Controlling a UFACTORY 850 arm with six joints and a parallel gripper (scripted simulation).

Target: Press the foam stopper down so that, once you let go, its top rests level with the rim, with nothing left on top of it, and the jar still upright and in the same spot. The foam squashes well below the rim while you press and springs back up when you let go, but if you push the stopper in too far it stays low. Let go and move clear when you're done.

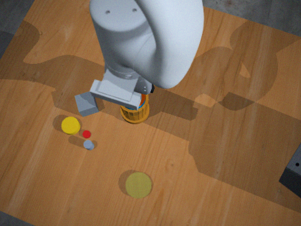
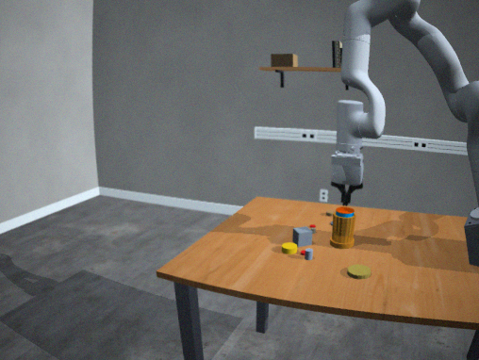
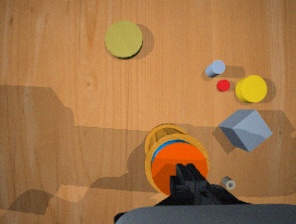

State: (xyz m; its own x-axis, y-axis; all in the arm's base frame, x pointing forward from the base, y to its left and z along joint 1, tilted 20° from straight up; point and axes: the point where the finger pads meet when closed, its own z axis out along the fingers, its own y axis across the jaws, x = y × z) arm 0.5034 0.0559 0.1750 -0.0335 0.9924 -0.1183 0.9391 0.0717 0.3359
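upright orange jar [image 2: 342,234], orange foam stopper [image 3: 179,161] protruding above its rim, clenched empty end effector [image 2: 346,200] hovering just above
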